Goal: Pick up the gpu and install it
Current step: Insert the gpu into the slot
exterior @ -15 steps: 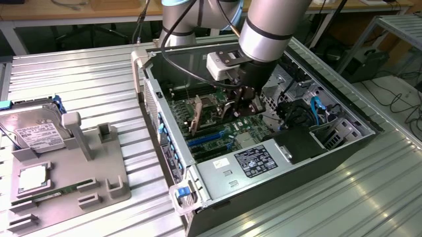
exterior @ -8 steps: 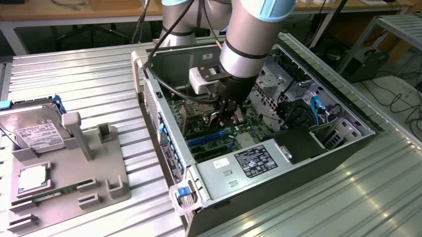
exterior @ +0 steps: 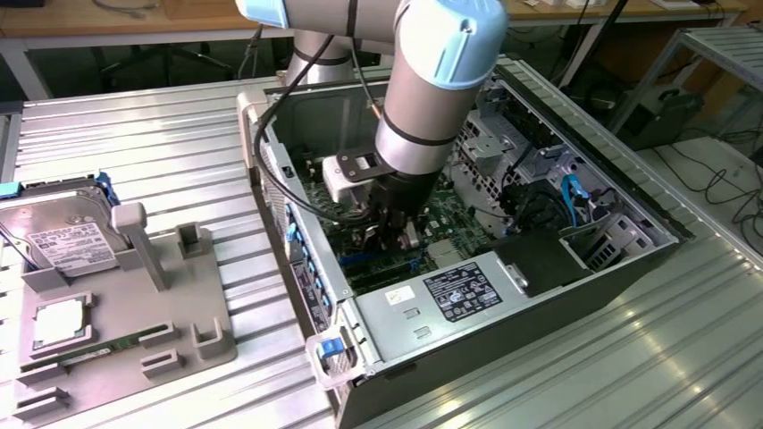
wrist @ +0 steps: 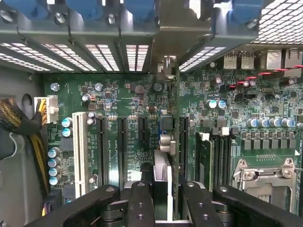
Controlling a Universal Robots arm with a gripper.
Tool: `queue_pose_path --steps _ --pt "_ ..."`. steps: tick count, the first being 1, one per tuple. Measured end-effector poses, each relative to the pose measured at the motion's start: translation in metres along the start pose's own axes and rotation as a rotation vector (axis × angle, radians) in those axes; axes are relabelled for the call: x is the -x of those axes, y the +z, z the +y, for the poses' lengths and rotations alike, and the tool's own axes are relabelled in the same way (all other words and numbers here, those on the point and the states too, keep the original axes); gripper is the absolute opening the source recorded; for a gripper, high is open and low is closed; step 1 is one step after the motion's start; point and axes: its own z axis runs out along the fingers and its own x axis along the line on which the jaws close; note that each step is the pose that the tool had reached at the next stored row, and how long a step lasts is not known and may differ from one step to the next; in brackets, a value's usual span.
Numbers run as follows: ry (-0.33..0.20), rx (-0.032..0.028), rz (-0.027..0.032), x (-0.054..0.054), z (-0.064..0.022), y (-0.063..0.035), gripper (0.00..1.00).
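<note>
Gripper (wrist: 162, 198) was closed on the gpu (wrist: 163, 156), held edge-on inside the computer case (exterior: 620, 259), over the motherboard (wrist: 132, 109) slots. Card judged light, stiff, fragile; best gripped by its upper edge.

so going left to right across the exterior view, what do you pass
hard drive → grey fixture tray → open computer case, with the arm's gripper down inside it holding the gpu over the motherboard
</note>
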Motion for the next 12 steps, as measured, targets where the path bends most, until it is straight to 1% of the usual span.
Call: queue_pose_path --steps 4,12 --pt "0.0 0.0001 0.0 -0.0003 0.0 0.0033 0.28" --pt "0.0 -0.0002 -0.0006 -0.0003 0.0 0.0045 0.28"
